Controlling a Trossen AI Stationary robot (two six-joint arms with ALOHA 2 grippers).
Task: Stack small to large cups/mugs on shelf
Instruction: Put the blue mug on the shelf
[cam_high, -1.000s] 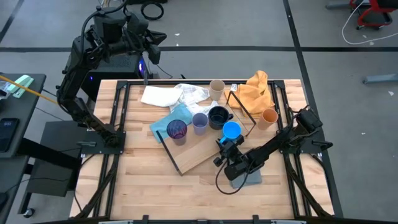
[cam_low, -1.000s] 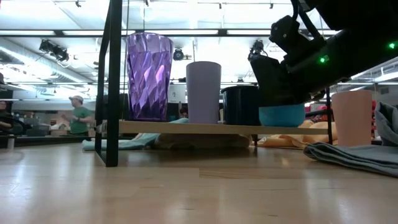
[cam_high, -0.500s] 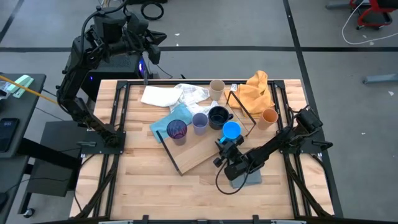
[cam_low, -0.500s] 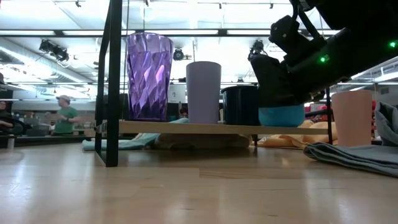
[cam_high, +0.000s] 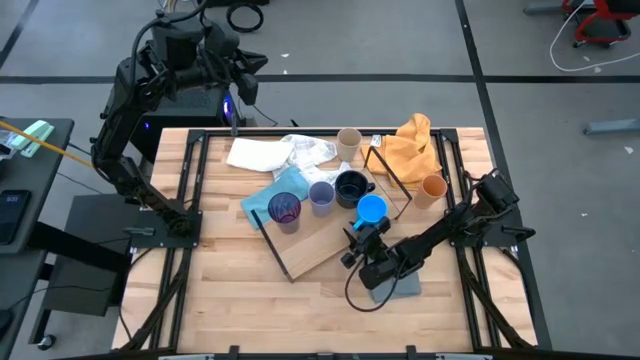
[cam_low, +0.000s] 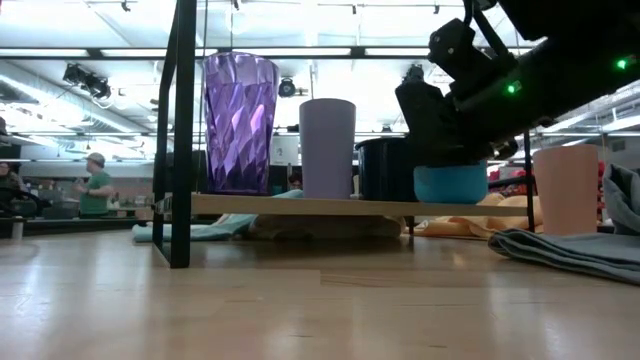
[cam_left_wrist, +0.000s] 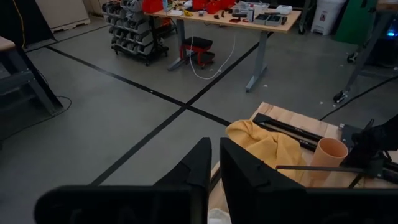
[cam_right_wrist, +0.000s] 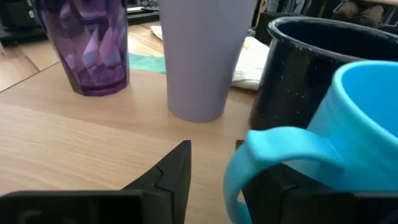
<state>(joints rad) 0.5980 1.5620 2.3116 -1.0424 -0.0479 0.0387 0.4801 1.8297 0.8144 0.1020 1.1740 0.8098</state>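
The right tool (cam_high: 362, 232) stands spread at the blue mug's (cam_high: 372, 209) handle, not gripping it. The mug sits near the shelf's (cam_high: 310, 240) 3 o'clock edge, beside the black mug (cam_high: 351, 187), lavender cup (cam_high: 321, 197) and purple tumbler (cam_high: 284, 209). The left tool (cam_left_wrist: 212, 163), narrowed and empty, hangs beyond the table (cam_high: 240, 300) at 10 o'clock.

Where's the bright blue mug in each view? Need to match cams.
High view: bright blue mug at the light-wood shelf board's right end, by the right gripper.
Low view: right of centre on the board, partly behind the arm.
Left wrist view: not in it.
Right wrist view: close up, handle toward the camera.
Shared landmark: black mug right beside it.
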